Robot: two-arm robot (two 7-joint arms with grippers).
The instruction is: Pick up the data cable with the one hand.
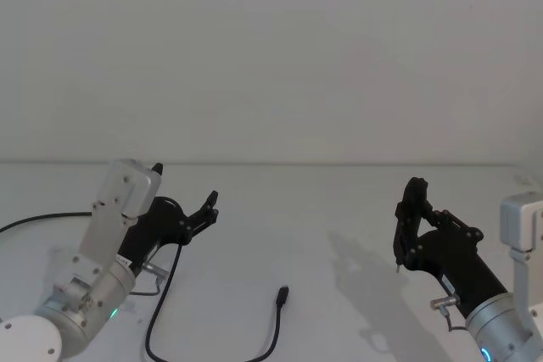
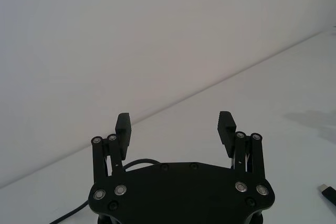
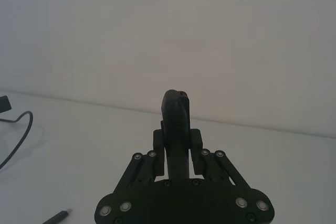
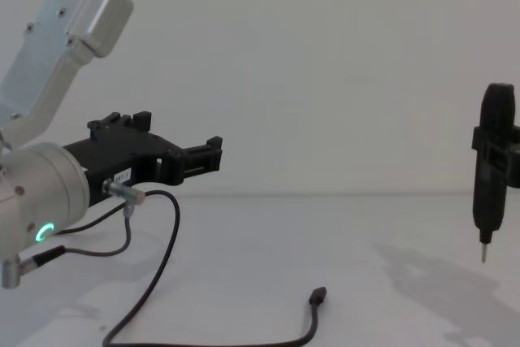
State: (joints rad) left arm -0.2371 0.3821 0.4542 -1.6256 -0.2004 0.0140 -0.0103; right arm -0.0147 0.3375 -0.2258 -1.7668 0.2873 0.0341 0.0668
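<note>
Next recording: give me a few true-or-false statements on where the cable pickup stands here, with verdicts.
1. The left gripper is open. True.
2. The left gripper holds the data cable. False: its plug lies on the table, apart from the gripper.
3. The right gripper is empty. False: it is shut on an upright black tool.
4. The tool's pin tip points downward. True.
</note>
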